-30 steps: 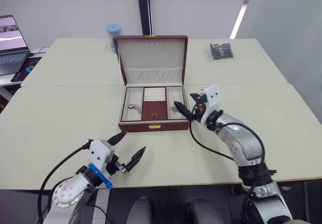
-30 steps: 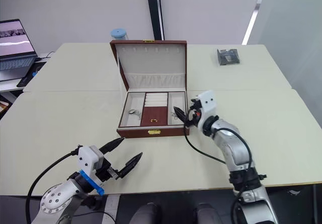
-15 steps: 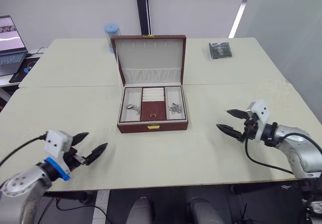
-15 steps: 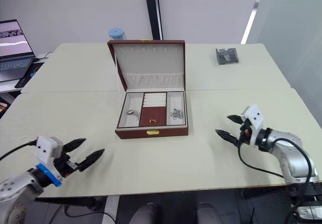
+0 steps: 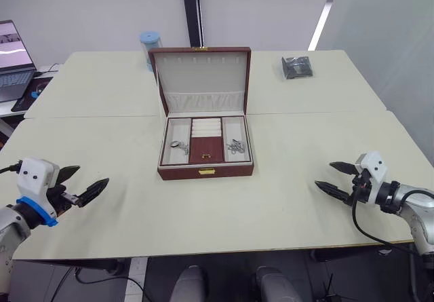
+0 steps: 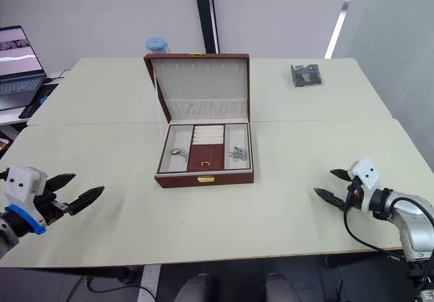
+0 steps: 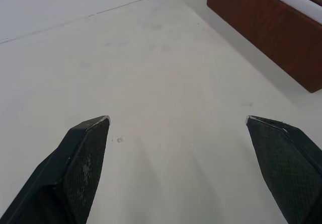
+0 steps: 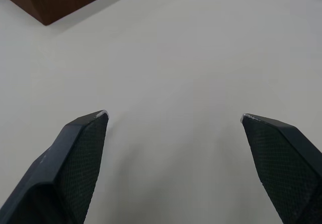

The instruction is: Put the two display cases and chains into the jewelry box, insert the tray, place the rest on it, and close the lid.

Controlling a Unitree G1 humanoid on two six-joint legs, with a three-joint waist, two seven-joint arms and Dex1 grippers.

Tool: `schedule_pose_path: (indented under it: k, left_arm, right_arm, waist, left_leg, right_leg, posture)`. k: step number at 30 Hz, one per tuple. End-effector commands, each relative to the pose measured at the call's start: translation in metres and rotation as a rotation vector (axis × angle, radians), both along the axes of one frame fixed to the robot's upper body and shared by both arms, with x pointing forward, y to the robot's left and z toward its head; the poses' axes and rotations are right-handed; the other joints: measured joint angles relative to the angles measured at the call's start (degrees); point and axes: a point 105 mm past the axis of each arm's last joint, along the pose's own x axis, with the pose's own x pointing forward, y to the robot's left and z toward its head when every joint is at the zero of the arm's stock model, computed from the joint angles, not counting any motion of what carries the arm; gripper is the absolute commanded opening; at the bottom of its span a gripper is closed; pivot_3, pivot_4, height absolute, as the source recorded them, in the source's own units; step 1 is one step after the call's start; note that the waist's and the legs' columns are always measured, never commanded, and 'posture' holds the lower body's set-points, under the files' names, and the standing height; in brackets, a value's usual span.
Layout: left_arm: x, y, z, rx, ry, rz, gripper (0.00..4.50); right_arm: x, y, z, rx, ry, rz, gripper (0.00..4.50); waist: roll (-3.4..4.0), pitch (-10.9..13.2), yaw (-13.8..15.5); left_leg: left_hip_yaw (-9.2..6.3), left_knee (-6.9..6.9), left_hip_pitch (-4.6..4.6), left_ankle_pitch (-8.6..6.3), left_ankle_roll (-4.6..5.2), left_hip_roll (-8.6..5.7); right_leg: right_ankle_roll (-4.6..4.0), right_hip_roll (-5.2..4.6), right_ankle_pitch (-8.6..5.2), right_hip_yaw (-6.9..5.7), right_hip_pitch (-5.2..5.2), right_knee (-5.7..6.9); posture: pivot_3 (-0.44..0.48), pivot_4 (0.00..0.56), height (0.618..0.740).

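Observation:
The jewelry box (image 5: 205, 173) stands in the middle of the table with its lid (image 5: 203, 74) upright and open. The tray (image 5: 205, 151) sits in the box, its gold knob on the brown centre panel. Small silver pieces lie in the tray's left section (image 5: 178, 144) and right section (image 5: 235, 146). The display cases are hidden. My left gripper (image 5: 93, 174) hovers open and empty near the table's front left edge, far from the box. My right gripper (image 5: 323, 174) is open and empty at the front right. A corner of the box (image 7: 266, 22) shows in the left wrist view.
A dark shiny packet (image 5: 297, 67) lies at the back right of the table. A blue-lidded container (image 5: 150, 44) stands behind the lid's left corner. A laptop (image 5: 15, 61) sits on a side table at far left.
My right gripper has drawn back from the box's right section to the front right. My left gripper has swung out to the far left. Both stayed open.

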Motion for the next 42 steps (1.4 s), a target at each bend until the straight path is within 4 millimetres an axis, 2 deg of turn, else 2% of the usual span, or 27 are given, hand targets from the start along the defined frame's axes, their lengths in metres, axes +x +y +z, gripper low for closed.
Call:
schedule_pose_path:
  k: [1, 14, 25, 30, 34, 36, 37, 39, 42]
  left_arm:
    - [0.001, 0.012, 0.017, 0.033, -0.043, 0.019, 4.50]
    - [0.004, 0.015, 0.016, 0.043, -0.034, 0.012, 4.50]
    - [0.006, 0.014, 0.014, 0.036, -0.021, 0.009, 4.50]
    - [0.014, 0.006, 0.010, 0.021, -0.035, 0.008, 4.50]
    - [0.028, -0.016, 0.003, -0.040, -0.058, -0.009, 4.50]
    - [0.038, -0.025, -0.003, -0.039, -0.066, -0.005, 4.11]
    - [0.044, -0.030, -0.006, -0.043, -0.067, -0.012, 3.89]
    - [0.052, -0.040, -0.007, -0.053, -0.073, -0.030, 3.35]
    - [0.064, -0.052, -0.008, -0.080, -0.078, -0.053, 2.32]
  right_arm:
    - [0.001, -0.006, 0.014, -0.014, -0.056, -0.004, 4.47]
    - [0.000, -0.010, 0.010, -0.028, -0.052, -0.013, 4.47]
    - [0.002, -0.005, 0.012, -0.007, -0.062, -0.013, 4.47]
    - [0.011, 0.014, 0.026, 0.065, -0.109, -0.002, 4.47]
    - [0.024, 0.045, 0.037, 0.147, -0.145, 0.017, 4.47]
    - [0.034, 0.059, 0.040, 0.158, -0.177, 0.010, 4.50]
    - [0.038, 0.067, 0.040, 0.168, -0.181, 0.013, 4.10]
    - [0.045, 0.081, 0.038, 0.168, -0.181, 0.022, 3.60]
    - [0.053, 0.100, 0.032, 0.143, -0.181, 0.048, 2.50]
  waist:
    - [0.00, 0.00, -0.01]
    - [0.00, 0.00, 0.04]
    - [0.00, 0.00, 0.04]
    - [0.00, 0.00, 0.02]
    - [0.01, -0.01, -0.02]
    - [-0.02, -0.03, 0.06]
    - [-0.02, -0.03, 0.08]
    - [-0.03, -0.03, 0.09]
    - [-0.03, -0.04, 0.09]
  left_leg:
    - [0.00, 0.00, 0.01, 0.00, 0.00, 0.00]
    - [-0.01, 0.01, 0.02, 0.00, -0.01, 0.00]
    - [-0.01, 0.01, 0.02, 0.00, -0.01, 0.00]
    - [-0.01, 0.03, 0.04, 0.01, -0.01, 0.00]
    - [0.00, 0.05, 0.05, 0.01, -0.02, 0.00]
    - [-0.01, 0.07, 0.04, 0.02, -0.03, -0.01]
    - [-0.03, 0.09, 0.04, 0.02, -0.03, -0.01]
    - [-0.03, 0.13, 0.03, 0.03, -0.05, -0.02]
    - [-0.02, 0.13, 0.02, 0.03, -0.05, -0.03]
  right_leg:
    - [0.00, 0.00, 0.00, 0.00, 0.00, 0.01]
    - [0.00, -0.01, 0.00, -0.02, 0.02, 0.04]
    - [0.00, -0.01, 0.00, -0.02, 0.02, 0.06]
    - [0.00, -0.01, 0.00, -0.02, 0.02, 0.11]
    - [0.00, -0.01, 0.00, -0.01, 0.02, 0.18]
    - [0.00, -0.01, 0.01, -0.02, 0.02, 0.20]
    - [0.00, 0.00, 0.01, -0.03, 0.02, 0.22]
    - [0.00, 0.00, 0.01, -0.03, -0.01, 0.30]
    - [0.00, 0.00, 0.01, -0.03, -0.03, 0.31]
  posture:
    - [0.000, 0.150, 0.740]
    - [0.000, 0.150, 0.740]
    - [0.000, 0.150, 0.740]
    - [0.000, 0.150, 0.740]
    - [0.000, 0.150, 0.740]
    - [0.000, 0.150, 0.740]
    - [0.000, 0.150, 0.740]
    - [0.000, 0.150, 0.740]
    - [0.000, 0.150, 0.740]
